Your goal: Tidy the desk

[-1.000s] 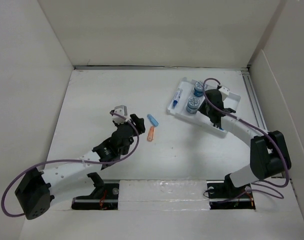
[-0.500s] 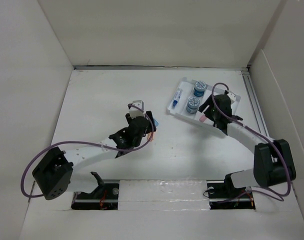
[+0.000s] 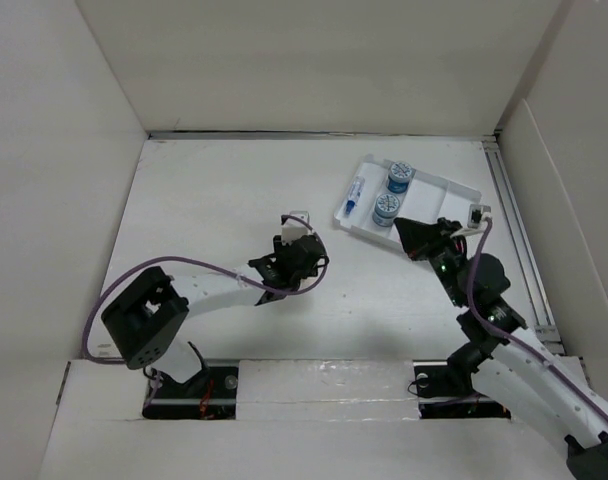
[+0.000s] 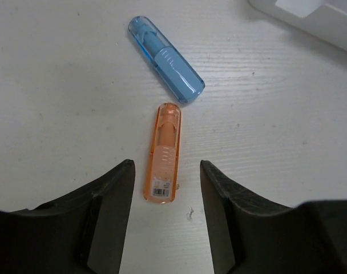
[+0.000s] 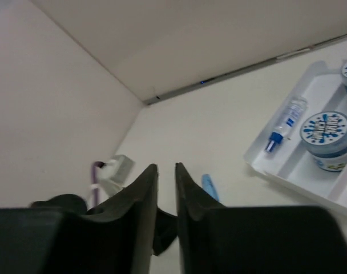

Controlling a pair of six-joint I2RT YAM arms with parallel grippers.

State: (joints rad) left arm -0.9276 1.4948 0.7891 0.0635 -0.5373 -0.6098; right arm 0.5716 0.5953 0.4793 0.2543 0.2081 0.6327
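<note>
Straddling the near end of the orange plastic case [image 4: 164,151], the left gripper [image 4: 165,171] stood spread, a finger on each side and neither touching it. The case lay flat on the desk [image 3: 204,200], its far tip just short of the blue case [image 4: 166,59], which lay slanted. A good pick would likely mean centring the fingers on the orange body, lowering squarely and closing across its narrow width, well clear of the blue one.

Further right, the white compartmented tray [image 3: 436,192] held a blue-tipped syringe [image 3: 355,195] in its left slot and two blue-lidded jars [image 3: 399,177] [image 3: 385,209] in the next. The right gripper [image 5: 166,166] hung above the desk, all but pressed together, pinching nothing.
</note>
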